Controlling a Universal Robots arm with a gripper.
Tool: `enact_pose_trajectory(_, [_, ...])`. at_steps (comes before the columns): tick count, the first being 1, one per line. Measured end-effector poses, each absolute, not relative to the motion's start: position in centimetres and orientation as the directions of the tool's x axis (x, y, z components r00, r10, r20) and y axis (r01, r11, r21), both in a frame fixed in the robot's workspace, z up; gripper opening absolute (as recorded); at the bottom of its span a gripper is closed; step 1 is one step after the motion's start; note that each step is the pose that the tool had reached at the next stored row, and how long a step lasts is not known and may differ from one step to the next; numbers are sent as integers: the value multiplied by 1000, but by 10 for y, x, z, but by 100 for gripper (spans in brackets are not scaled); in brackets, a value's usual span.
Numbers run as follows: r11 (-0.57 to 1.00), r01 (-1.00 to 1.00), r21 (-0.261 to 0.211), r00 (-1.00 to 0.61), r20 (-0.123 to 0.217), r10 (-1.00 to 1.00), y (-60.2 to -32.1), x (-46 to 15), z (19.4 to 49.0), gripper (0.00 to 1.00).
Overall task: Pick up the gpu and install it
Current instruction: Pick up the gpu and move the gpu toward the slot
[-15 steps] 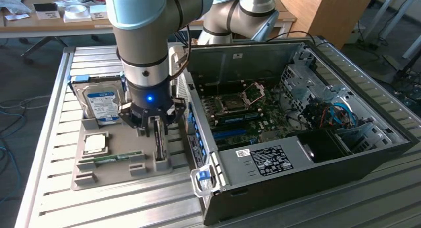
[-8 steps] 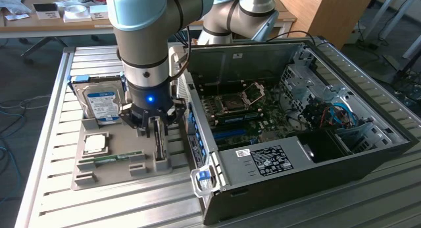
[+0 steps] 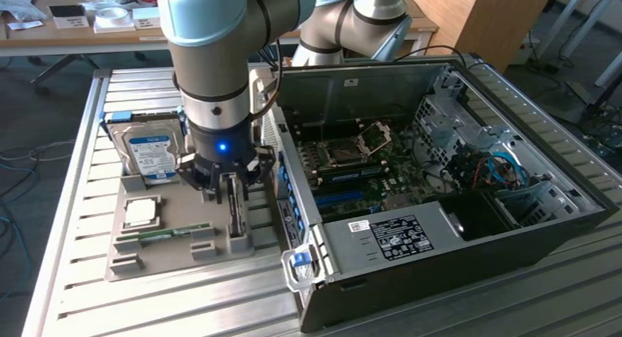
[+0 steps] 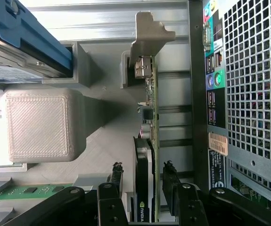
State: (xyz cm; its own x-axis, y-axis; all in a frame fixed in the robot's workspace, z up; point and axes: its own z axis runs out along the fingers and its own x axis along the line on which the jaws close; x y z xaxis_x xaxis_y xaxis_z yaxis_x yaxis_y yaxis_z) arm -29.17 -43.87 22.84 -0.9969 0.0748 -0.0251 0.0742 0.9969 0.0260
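Jaws wide astride the upright gpu (image 4: 143, 188), untouching in the wrist view; exterior view's open computer case (image 3: 544, 231) alongside.

The arm (image 3: 209, 31) is thick silvery-grey tubing with pale blue caps at the joints and a black band above the wrist, where a small blue light (image 3: 221, 145) glows. A thin dark cable (image 3: 264, 104) loops beside it. The claw (image 3: 231, 195) is black, its slim fingers (image 4: 169, 176) fixed by what look like round-headed screws (image 4: 187, 187).
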Motion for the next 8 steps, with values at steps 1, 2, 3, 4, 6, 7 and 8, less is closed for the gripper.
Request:
enact_pose_trajectory(1, [997,74,26,-997,-25,75,-439,-292,228,47])
enact_pose_trajectory(2, [997,74,26,-997,-25,75,-439,-292,228,47])
enact_pose_trajectory(3, [997,74,26,-997,-25,75,-439,-292,228,47])
enact_pose_trajectory(4, [997,74,26,-997,-25,75,-439,-292,228,47])
enact_pose_trajectory(6, [997,74,26,-997,-25,75,-439,-292,228,47])
enact_pose_trajectory(7, [997,74,26,-997,-25,75,-439,-292,228,47])
enact_pose_trajectory(8, [997,74,26,-997,-25,75,-439,-292,228,47])
